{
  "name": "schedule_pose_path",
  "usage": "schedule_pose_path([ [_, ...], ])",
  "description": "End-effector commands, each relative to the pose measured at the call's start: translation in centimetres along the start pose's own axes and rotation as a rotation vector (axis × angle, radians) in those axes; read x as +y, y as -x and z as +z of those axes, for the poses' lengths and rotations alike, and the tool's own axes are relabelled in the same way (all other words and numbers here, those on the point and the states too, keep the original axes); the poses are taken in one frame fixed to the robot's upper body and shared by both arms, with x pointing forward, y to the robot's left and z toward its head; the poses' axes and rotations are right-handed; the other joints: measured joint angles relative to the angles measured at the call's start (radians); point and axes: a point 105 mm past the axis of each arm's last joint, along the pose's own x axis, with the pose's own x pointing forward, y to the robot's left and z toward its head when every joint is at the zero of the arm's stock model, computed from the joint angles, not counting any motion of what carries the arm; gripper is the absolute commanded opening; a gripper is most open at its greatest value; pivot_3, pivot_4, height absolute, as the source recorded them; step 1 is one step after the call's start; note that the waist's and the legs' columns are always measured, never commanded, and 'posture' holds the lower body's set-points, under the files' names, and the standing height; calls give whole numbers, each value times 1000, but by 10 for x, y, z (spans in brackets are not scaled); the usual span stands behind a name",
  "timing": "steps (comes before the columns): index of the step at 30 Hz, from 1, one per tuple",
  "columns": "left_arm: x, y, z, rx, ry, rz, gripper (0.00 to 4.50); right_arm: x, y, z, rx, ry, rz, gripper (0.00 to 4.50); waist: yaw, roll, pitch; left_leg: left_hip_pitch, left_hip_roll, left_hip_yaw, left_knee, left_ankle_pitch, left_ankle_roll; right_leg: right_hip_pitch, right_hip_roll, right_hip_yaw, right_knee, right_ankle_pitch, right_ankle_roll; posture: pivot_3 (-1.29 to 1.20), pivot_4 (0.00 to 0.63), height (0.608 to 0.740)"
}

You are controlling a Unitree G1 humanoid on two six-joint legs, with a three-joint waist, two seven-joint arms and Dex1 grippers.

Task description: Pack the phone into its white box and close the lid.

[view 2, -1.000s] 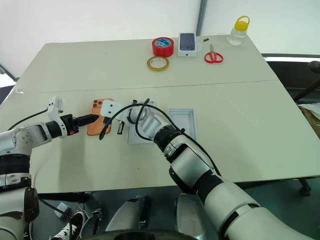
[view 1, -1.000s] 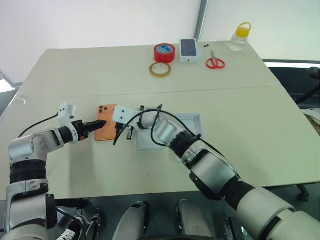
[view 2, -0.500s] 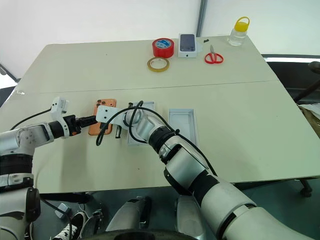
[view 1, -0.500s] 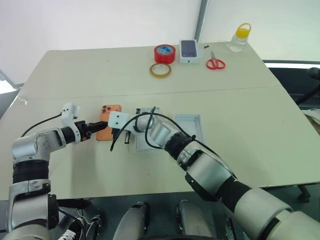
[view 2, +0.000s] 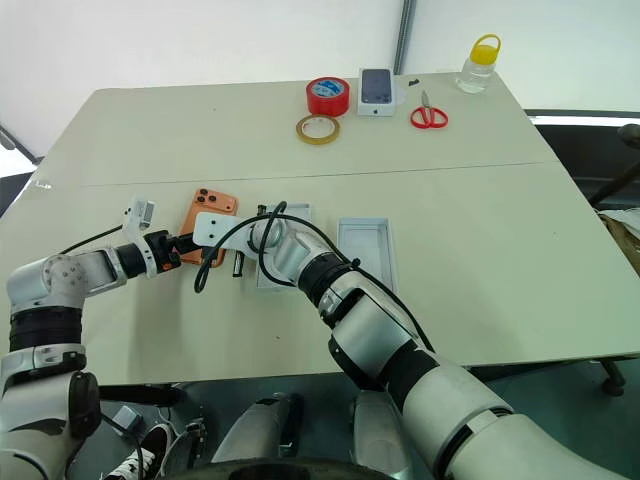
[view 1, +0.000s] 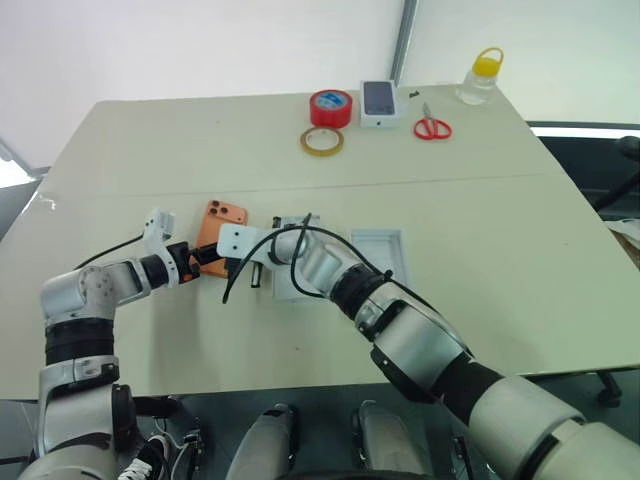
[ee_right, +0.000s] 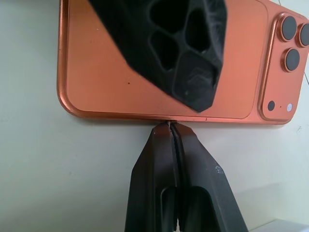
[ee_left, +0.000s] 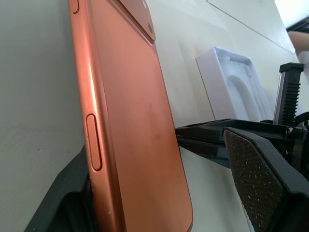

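The orange phone (view 1: 219,226) rests tilted up on one long edge on the table, its camera patch at the far end. My left gripper (view 1: 207,257) is open around it: one finger (ee_left: 63,198) lies under the raised side and the other pad (ee_left: 253,169) stands clear of the phone's back. My right gripper (ee_right: 170,126) is shut with nothing in it, its tips against the phone's (ee_right: 159,63) other long edge. The white box, moulded inside, lies right of the phone, partly under my right arm. The lid, with a greyish floor, lies further right.
At the table's far side are a red tape roll (view 1: 329,105), a tan tape ring (view 1: 320,140), a small white box with a phone picture (view 1: 378,102), red scissors (view 1: 431,127) and a yellow-capped bottle (view 1: 477,75). A seam crosses the table behind the phone.
My left gripper has slid right, pushing one finger under the phone, and the phone has tipped up from flat onto its edge. My right gripper has stayed against its other edge.
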Motion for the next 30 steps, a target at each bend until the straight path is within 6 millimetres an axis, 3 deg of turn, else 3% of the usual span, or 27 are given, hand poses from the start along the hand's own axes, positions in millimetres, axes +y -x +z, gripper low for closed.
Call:
schedule_pose_path([
  [1, 6, 1, -3, 4, 33, 20, 3533, 2, -1, 3, -10, 4, 3, 54, -1, 0, 0, 0, 0, 0, 0, 0, 0, 0, 0, 0, 0, 0, 0, 0, 150, 740],
  [3, 7, 2, -3, 0, 34, 25, 3533, 2, 0, 3, -11, 4, 2, 54, -3, 0, 0, 0, 0, 0, 0, 0, 0, 0, 0, 0, 0, 0, 0, 0, 150, 740],
  [4, 7, 2, -3, -4, 42, 25, 3283, 1, 0, 3, -11, 6, 0, 14, -3, 0, 0, 0, 0, 0, 0, 0, 0, 0, 0, 0, 0, 0, 0, 0, 150, 740],
  [6, 8, 3, -3, -2, 42, 28, 2712, 1, 0, 3, -11, 8, -3, 0, -6, 0, 0, 0, 0, 0, 0, 0, 0, 0, 0, 0, 0, 0, 0, 0, 150, 740],
  [9, 9, 2, -4, -2, 45, 33, 1336, 0, 0, 2, -11, 10, -1, 0, -9, 0, 0, 0, 0, 0, 0, 0, 0, -1, 0, 0, 1, 0, 0, 0, 150, 740],
  [18, 11, 2, -10, -3, 71, 31, 1336, -1, 1, 0, -10, 15, -10, 0, -10, 0, 0, 0, 0, 0, 0, 0, 0, -1, 0, 0, 2, 0, 0, 0, 150, 740],
  [22, 13, 3, -11, -9, 80, 36, 76, -2, 2, 0, -17, 17, -14, 0, -10, -1, 0, 0, 0, 0, 0, 0, 0, -1, 0, 0, 2, 0, 0, 0, 150, 740],
  [30, 11, 7, -8, -66, 155, -4, 5, -15, 16, 14, -157, -36, -50, 0, -10, -1, 0, 0, 0, 0, 0, 0, 0, -1, 0, 0, 3, 0, 0, 0, 150, 740],
])
